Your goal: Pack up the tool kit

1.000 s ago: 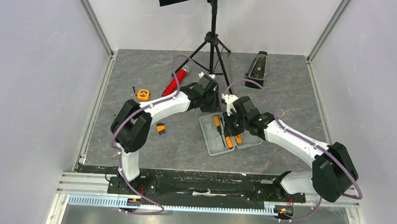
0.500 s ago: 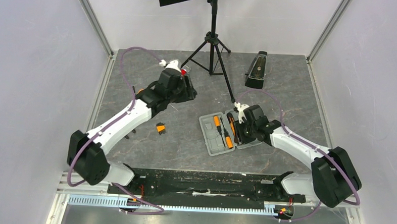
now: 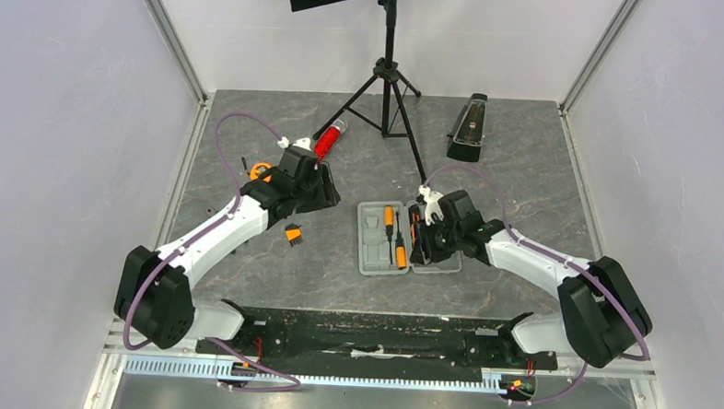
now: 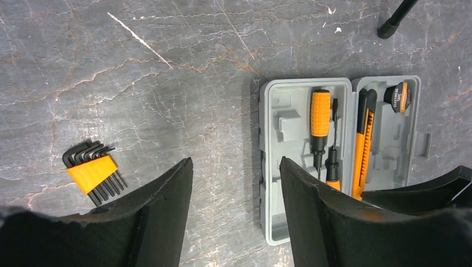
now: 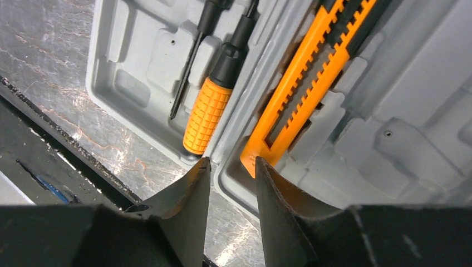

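Over the table (image 3: 526,175), our left gripper (image 4: 235,167), wide and empty, has swung off the case (image 4: 270,139) toward the hex keys (image 4: 92,172); right gripper (image 5: 232,164) part-open, empty.

From overhead the right gripper (image 3: 421,239) covers the right half of the case (image 3: 375,251), so the knife (image 4: 362,150) beneath it can only partly be made out. One finger (image 4: 323,222) of the left gripper (image 4: 236,172) hides the case's near corner and the lower ends of the screwdrivers (image 4: 320,119). The tape measure (image 3: 260,171) beside its wrist is half hidden.
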Motion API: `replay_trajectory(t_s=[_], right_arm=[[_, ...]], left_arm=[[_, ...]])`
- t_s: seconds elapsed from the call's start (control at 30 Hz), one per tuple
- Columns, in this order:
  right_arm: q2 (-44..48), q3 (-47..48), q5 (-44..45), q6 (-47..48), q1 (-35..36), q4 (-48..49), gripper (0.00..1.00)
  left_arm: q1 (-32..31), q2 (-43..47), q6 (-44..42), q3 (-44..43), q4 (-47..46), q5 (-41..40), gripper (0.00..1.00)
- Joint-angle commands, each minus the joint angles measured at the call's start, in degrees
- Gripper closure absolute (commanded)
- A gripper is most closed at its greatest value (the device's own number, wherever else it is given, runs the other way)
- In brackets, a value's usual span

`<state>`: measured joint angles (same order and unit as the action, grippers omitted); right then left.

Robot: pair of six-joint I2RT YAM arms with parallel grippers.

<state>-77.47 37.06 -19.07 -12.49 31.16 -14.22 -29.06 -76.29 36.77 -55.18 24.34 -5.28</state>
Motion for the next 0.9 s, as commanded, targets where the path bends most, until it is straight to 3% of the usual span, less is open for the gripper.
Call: replay_trajectory(t_s=[0.0, 0.23, 0.5, 0.87], right_arm=[[1.90, 3.38, 1.94, 0.10, 0.44, -0.78, 0.62], [4.60, 9.56, 11.88, 5.08, 0.09, -5.13, 0.61], [-2.24, 13.98, 11.82, 7.80, -0.54, -5.47, 0.90], [-8.14, 14.40, 9.85, 5.58, 0.08, -5.51, 0.88]], left_arm=[[0.29, 0.99, -0.23, -0.49, -0.92, 1.29, 0.35], [0.99, 1.20, -2.45, -2.33, 1.39, 0.88, 0.35], [4.58, 4.84, -5.19, -2.80, 4.17, 0.98, 0.35], [8.89, 8.67, -10.16, -1.33, 6.59, 0.21, 0.35]])
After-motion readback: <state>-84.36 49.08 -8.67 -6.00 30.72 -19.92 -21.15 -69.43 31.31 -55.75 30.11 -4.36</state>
